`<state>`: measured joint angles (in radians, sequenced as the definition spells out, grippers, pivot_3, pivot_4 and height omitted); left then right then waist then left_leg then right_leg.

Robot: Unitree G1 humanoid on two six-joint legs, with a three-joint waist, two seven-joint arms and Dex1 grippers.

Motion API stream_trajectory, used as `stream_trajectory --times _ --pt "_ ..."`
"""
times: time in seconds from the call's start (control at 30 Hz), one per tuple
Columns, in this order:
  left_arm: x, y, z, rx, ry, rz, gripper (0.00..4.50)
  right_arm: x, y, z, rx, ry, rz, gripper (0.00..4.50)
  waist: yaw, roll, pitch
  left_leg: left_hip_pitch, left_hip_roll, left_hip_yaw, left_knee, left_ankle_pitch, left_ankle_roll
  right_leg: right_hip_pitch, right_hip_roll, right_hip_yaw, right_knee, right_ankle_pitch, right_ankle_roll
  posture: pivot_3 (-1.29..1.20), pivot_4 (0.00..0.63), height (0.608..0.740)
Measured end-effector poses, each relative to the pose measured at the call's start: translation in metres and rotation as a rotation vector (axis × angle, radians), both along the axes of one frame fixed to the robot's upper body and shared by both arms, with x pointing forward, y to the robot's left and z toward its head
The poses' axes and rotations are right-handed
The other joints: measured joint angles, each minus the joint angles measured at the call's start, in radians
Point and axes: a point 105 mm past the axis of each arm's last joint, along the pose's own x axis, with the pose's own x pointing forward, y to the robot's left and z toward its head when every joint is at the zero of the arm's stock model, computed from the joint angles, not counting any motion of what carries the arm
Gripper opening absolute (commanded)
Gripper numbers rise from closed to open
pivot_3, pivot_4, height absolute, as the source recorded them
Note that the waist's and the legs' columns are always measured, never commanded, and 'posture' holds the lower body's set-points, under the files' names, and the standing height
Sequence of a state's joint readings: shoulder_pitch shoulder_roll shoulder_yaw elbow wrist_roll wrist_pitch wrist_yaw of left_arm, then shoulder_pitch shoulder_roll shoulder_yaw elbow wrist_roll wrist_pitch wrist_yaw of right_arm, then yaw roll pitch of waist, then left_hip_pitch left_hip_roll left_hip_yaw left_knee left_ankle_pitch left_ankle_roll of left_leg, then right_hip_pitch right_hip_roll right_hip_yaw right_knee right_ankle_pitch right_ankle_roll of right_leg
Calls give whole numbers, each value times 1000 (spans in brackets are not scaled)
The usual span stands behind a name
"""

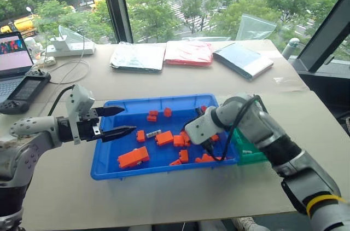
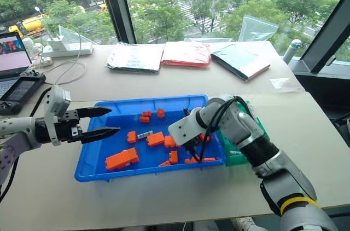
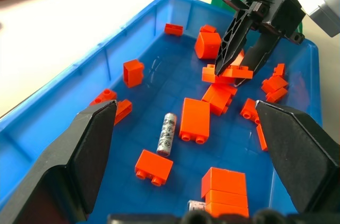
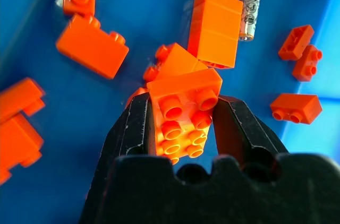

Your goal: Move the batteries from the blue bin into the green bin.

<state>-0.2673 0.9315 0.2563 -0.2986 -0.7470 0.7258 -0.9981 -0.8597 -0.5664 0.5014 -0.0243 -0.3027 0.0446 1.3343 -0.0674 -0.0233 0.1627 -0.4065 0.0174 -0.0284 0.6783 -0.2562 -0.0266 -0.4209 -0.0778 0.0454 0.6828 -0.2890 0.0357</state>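
We see the blue bin (image 1: 109, 168) still strewn with orange bricks (image 1: 133, 157), with the green bin (image 1: 249, 153) touching its far-right end, its inside hidden from us. Our left gripper (image 1: 112, 122) hangs open over the blue bin's left end, while the right gripper (image 3: 234, 70) appears clamped on an orange brick (image 4: 183, 112), not a battery. At least one battery (image 3: 166, 134) remains mid-tray, so we judge the task unfinished.
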Motion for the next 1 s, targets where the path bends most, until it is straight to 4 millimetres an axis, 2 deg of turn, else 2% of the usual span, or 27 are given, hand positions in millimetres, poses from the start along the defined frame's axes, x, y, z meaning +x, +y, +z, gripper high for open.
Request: stream_trajectory --times 0.17,0.27,0.43,0.5,0.63,1.0 --pt "0 0 0 -2 3 -4 4500 0 3 13 18 -17 -44 4455 12 0 0 -1 0 1 0 0 0 0 0 0 0 0 0 0 150 740" --pt "0 0 0 -2 4 -3 4500 -1 14 25 50 -22 -34 4455 18 0 0 -1 0 1 0 0 0 0 0 0 1 0 0 0 150 740" --pt "-1 1 -1 -1 3 1 4500 -7 56 49 144 -26 42 4455 14 0 0 -1 0 1 -1 0 0 0 0 -1 2 0 0 0 150 740" --pt "-1 2 -1 0 4 9 4500 -4 72 43 156 1 39 4455 13 0 0 0 0 1 0 0 0 0 0 -1 2 0 0 0 150 740" --pt "-3 3 -2 2 3 18 4500 3 92 18 161 81 2 4455 15 0 0 -2 -1 1 0 0 0 0 0 -1 3 0 0 0 150 740" --pt "-8 6 -3 13 -3 51 4500 30 92 -27 133 173 -194 4455 7 0 0 -1 0 1 -1 0 -1 0 0 -2 3 0 0 0 150 740"
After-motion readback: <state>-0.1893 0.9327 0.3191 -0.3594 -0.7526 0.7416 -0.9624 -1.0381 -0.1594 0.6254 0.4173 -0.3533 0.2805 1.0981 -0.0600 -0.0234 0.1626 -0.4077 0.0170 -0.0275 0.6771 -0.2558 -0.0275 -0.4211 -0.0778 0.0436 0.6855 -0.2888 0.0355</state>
